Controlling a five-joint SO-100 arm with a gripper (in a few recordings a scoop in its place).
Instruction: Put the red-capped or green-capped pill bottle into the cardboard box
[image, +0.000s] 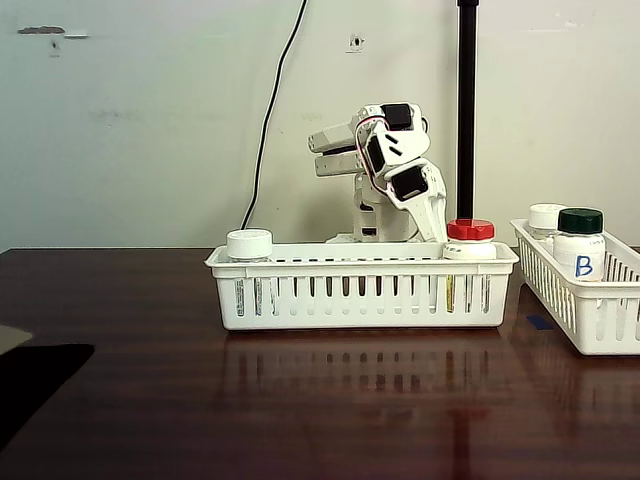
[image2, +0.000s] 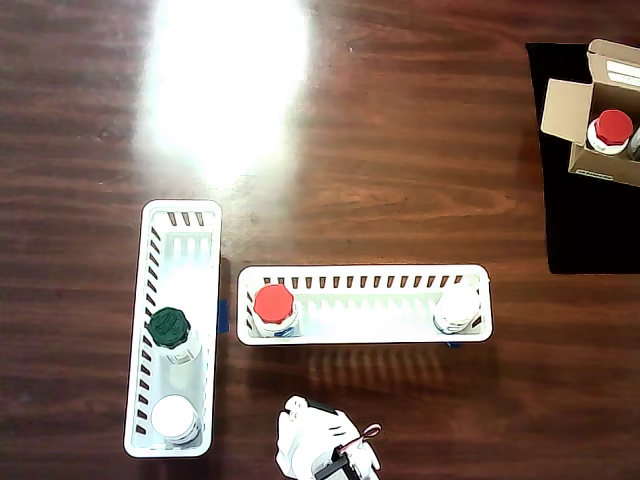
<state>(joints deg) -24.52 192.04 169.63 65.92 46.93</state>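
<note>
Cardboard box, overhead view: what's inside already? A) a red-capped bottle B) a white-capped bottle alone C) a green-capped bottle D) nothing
A: in the overhead view a red cap shows inside the open cardboard box at the top right, while another red-capped pill bottle stands in the middle basket.

Arm (image: 385, 170): white with black joint modules, folded compactly over its base, upper links doubled back on themselves. Gripper (image: 437, 222): pointing downward at the arm's lower right in the fixed view, tips hidden; jaw state indiscernible. Overhead view: arm (image2: 325, 455) at bottom edge.
</note>
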